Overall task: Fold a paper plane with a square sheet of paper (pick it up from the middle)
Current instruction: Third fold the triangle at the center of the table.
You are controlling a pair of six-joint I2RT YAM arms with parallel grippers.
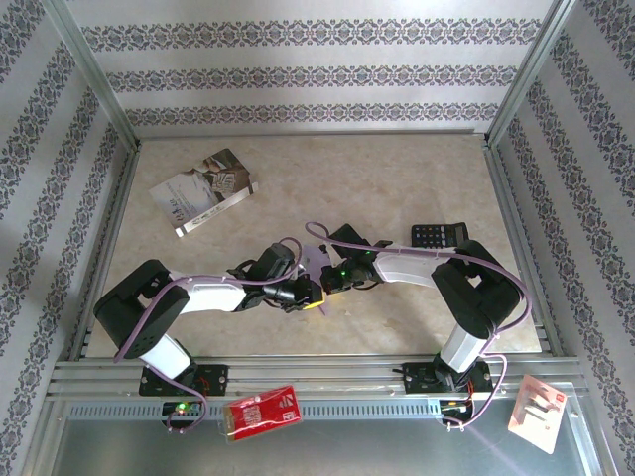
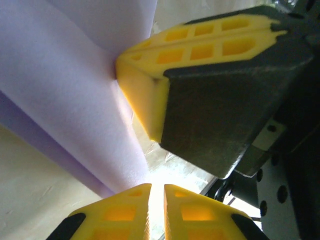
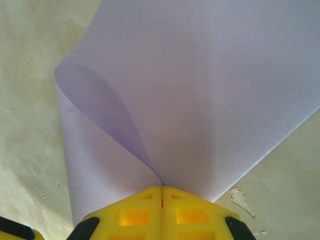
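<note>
Beige marbled tabletop (image 1: 397, 178) spreads beneath both arms, boxed in by aluminium rails and walls of striped, patterned wallpaper.

The right gripper (image 3: 161, 194) has its yellow fingertips pressed flat together, pinching the thin, pale lilac square sheet of paper (image 3: 200, 100) at one point. From that pinch the sheet fans out away from the fingers, held off the table. Its left side curls over in a soft roll rather than a sharp crease.

The left gripper (image 2: 156, 212) sits tip to tip with the right one. Its yellow fingertips stand a narrow slit apart, with light showing through and nothing seen between them. The lilac sheet runs down just beside its left finger; whether they touch, I cannot tell.

Out past the right gripper's forearm, on its outer side, lies a black calculator (image 1: 439, 235). Well apart from the left gripper, towards the far left of the table, a grey-white printed booklet (image 1: 203, 190) lies flat. Back near the arm bases, a red packet (image 1: 263, 410) rests on the metal ledge, and a white-and-red packet (image 1: 536, 402) lies by the right base.
</note>
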